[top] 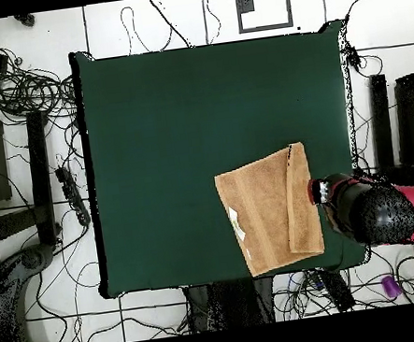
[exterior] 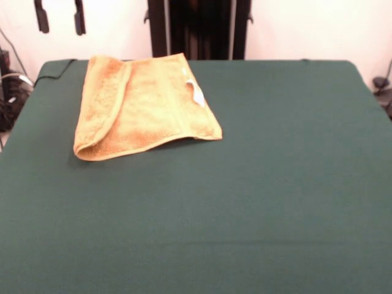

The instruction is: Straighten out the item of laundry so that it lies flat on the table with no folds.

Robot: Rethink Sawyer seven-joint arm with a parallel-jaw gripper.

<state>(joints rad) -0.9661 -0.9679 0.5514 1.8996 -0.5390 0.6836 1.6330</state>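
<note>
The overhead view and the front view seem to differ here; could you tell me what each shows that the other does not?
Only the overhead view shows the red and black arm beside the towel's folded edge, and the cables on the floor. Only the front view shows the gripper tips at the top edge. Both show the towel with one side folded over, its white tag, and the green table.

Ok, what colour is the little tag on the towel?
White. The tag on the golden-orange towel shows best in the front view.
</note>
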